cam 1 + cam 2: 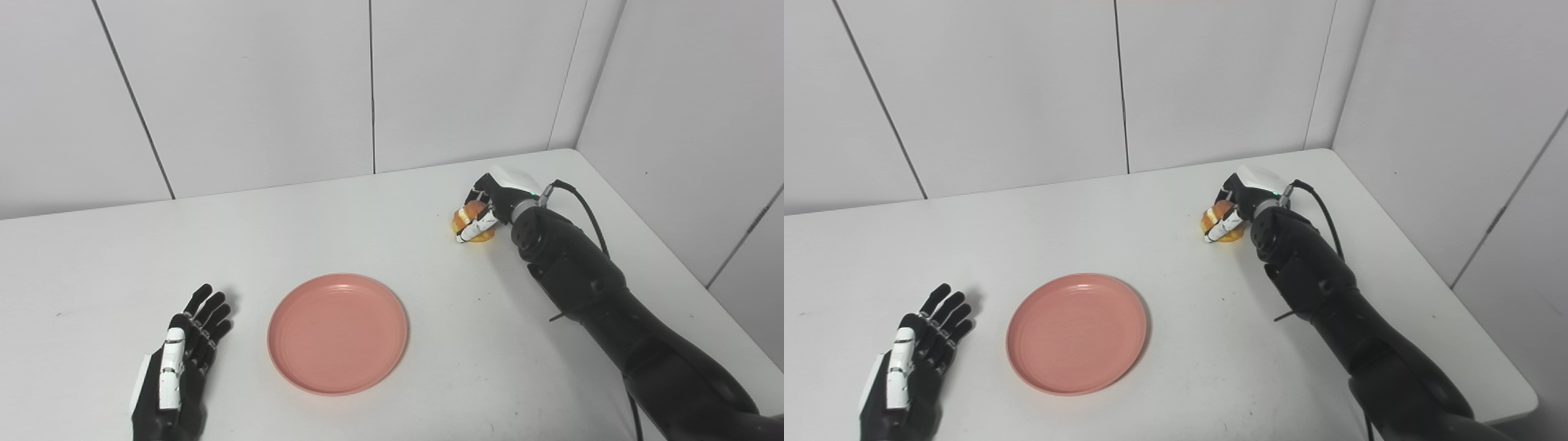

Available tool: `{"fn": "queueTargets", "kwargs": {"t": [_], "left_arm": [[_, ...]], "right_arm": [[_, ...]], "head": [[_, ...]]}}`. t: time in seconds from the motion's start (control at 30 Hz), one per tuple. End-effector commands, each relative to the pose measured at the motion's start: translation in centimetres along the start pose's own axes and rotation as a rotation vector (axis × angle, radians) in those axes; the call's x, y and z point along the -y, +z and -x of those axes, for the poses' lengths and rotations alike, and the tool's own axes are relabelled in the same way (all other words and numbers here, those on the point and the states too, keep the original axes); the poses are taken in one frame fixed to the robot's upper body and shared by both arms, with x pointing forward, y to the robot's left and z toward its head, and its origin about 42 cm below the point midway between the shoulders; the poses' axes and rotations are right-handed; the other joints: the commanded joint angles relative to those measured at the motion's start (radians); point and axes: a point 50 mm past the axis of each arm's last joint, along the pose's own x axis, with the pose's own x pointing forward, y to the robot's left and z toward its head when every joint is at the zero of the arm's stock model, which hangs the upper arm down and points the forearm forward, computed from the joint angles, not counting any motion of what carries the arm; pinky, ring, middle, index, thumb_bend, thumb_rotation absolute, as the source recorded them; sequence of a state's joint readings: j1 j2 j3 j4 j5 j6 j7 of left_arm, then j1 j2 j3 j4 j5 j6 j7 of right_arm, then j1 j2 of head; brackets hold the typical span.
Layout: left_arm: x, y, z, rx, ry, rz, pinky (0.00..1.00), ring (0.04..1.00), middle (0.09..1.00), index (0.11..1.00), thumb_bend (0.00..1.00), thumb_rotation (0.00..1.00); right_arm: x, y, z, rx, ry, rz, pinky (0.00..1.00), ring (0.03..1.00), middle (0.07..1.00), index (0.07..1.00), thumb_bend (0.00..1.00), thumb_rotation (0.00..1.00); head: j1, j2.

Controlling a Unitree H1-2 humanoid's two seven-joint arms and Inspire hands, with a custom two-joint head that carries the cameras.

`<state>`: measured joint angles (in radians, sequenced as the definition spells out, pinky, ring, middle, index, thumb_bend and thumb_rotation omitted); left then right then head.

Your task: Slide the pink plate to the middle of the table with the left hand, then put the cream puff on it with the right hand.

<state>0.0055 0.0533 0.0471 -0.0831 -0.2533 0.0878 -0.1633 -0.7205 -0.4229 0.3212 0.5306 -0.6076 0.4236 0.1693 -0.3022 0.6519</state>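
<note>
A white table [429, 202] carries a pink plate [337, 332]. The puff [470, 222] lies well right of and behind the plate.

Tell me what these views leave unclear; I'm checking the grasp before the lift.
- Cream puff: mostly covered by the right hand in both views, so its shape and whether it is off the table are unclear.
- Right palm: faces away.
- Left hand: wrist cut by the bottom edge.
</note>
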Motion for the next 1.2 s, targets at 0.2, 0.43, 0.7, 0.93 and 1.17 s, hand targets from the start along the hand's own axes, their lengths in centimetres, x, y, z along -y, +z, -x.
{"fn": "queueTargets", "kwargs": {"t": [0.2, 0.43, 0.7, 0.93, 1.17], "left_arm": [[0.1, -0.6, 0.4, -0.043, 0.014, -0.007, 0.91, 0.903, 0.895, 0.865, 0.46, 1.0], [0.4, -0.4, 0.3, -0.03, 0.007, -0.023, 0.92, 0.9, 0.894, 0.871, 0.46, 1.0], [0.9, -0.2, 0.4, 0.01, 0.003, -0.057, 0.91, 0.897, 0.892, 0.869, 0.46, 1.0], [1.3, -0.2, 1.4, 0.029, 0.016, -0.125, 0.94, 0.909, 0.9, 0.873, 0.47, 1.0], [1.9, -0.5, 2.4, 0.059, 0.048, -0.201, 0.92, 0.907, 0.911, 0.895, 0.49, 1.0]], "right_arm": [[5.8, 2.5, 2.2, 0.116, -0.157, -0.045, 0.32, 0.399, 0.474, 0.487, 0.5, 0.12], [7.8, 5.2, 5.1, 0.24, -0.226, -0.054, 0.3, 0.379, 0.472, 0.489, 0.5, 0.13], [8.1, 9.5, 8.6, 0.395, -0.242, -0.041, 0.34, 0.428, 0.5, 0.49, 0.5, 0.13], [6.7, 12.2, 11.1, 0.509, -0.211, -0.057, 0.35, 0.417, 0.487, 0.489, 0.5, 0.12], [4.8, 14.6, 12.9, 0.606, -0.156, -0.042, 0.33, 0.41, 0.483, 0.489, 0.5, 0.12]], "head": [[0.009, 0.003], [0.026, 0.004], [0.046, 0.005], [0.095, 0.012], [0.153, 0.02]]}}
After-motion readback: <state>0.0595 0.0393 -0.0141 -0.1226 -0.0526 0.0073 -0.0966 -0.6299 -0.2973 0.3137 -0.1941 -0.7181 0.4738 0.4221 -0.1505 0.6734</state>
